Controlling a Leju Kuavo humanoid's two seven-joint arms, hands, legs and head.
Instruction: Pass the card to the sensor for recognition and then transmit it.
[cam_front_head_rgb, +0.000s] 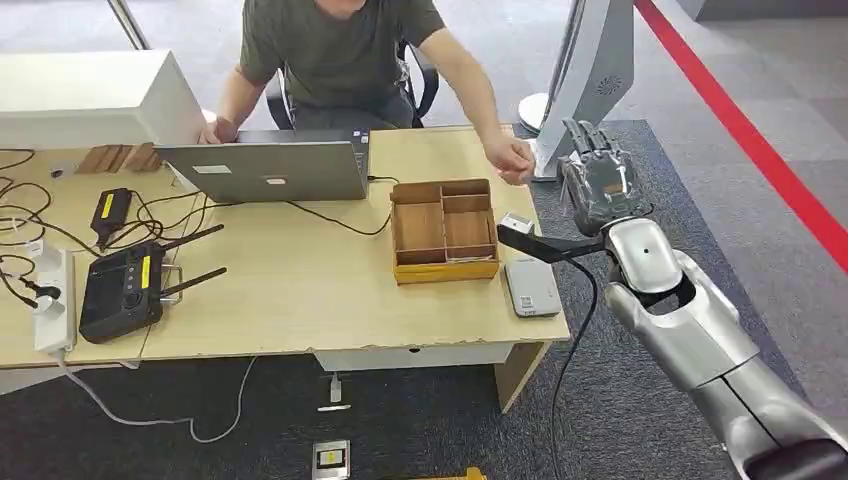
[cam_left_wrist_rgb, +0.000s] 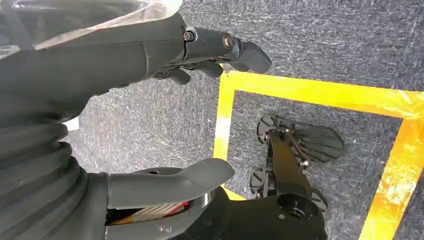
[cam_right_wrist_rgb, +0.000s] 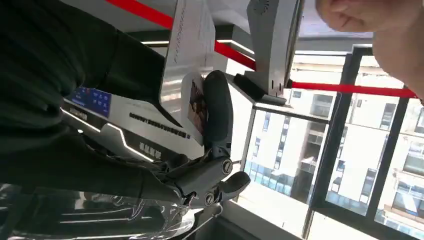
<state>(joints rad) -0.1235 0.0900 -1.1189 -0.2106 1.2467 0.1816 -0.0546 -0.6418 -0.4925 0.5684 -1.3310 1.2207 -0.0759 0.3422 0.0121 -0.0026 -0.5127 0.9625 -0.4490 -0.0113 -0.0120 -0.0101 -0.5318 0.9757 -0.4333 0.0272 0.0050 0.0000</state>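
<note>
A light wooden table (cam_front_head_rgb: 300, 290) fills the left and middle of the head view. At its far left lie a white power strip (cam_front_head_rgb: 55, 300) and tangled black cables, then a black controller with antennas (cam_front_head_rgb: 125, 290). Further right an open grey laptop (cam_front_head_rgb: 270, 170) stands at the back edge, with a seated person (cam_front_head_rgb: 340, 50) behind it. Right of the laptop sits a shallow wooden tray with dividers (cam_front_head_rgb: 444, 230), and just beside it, near the table's right end, lies a flat grey card reader (cam_front_head_rgb: 531, 287), probably the sensor. The person's hand (cam_front_head_rgb: 513, 160) reaches out above the table's right corner.

Further right again, beyond the table edge, the right robot hand (cam_front_head_rgb: 600, 180) is raised with its fingers pointing up. In the right wrist view it pinches a card (cam_right_wrist_rgb: 192, 70) between thumb and fingers; the card is white, thin, with a small picture near the held end. It looks light, stiff and smooth, so it could slip; a hold across its flat faces near one short end would leave the rest free to present to the reader.

The left robot hand (cam_left_wrist_rgb: 165, 120) hangs over grey carpet with yellow floor tape (cam_left_wrist_rgb: 310, 95), fingers apart, holding nothing
</note>
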